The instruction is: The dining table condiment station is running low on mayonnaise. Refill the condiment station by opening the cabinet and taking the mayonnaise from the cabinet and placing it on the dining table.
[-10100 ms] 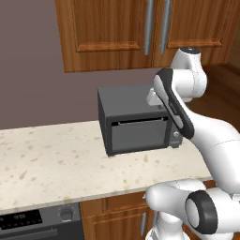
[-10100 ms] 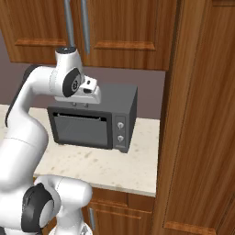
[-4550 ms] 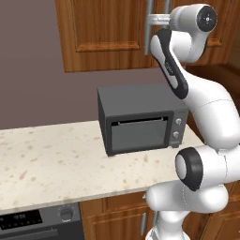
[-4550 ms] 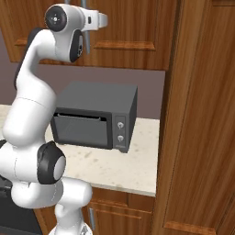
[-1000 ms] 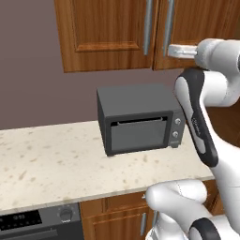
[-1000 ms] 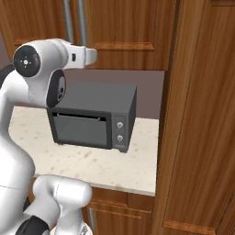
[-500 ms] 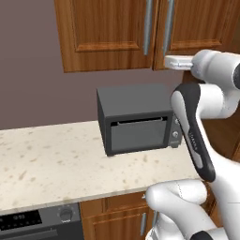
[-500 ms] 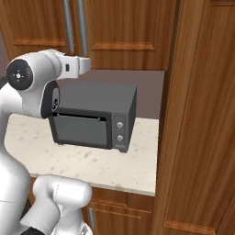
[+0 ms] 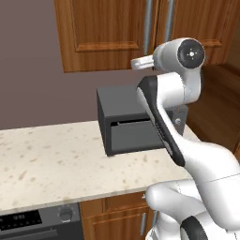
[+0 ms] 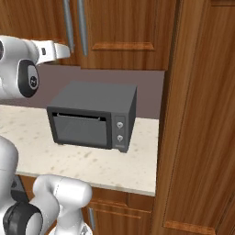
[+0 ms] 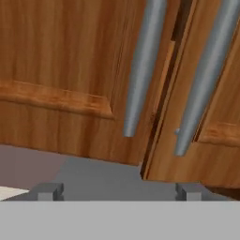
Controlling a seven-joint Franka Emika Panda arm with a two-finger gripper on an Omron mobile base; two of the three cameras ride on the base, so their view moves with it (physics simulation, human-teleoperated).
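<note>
The cabinet (image 9: 105, 28) (image 10: 124, 23) (image 11: 61, 56) hangs above the counter, with two long grey bar handles side by side at the middle. In the hand view the left handle (image 11: 140, 70) and right handle (image 11: 206, 79) rise ahead, and the right door's edge stands a crack out from the left one. My gripper (image 9: 137, 63) (image 10: 67, 49) (image 11: 117, 191) is open and empty. It hovers in front of the doors, just above their bottom edge, clear of both handles. The mayonnaise is hidden and the dining table is out of view.
A dark toaster oven (image 9: 126, 126) (image 10: 94, 114) sits on the speckled counter (image 9: 47, 159) under the cabinet, right beneath my hand. A tall wooden panel (image 10: 202, 114) walls off the right side. A stove front (image 9: 37, 222) lies at the lower left.
My gripper has opened and let go of the right door's handle. The hand has swung left, ending in front of the doors' lower part.
</note>
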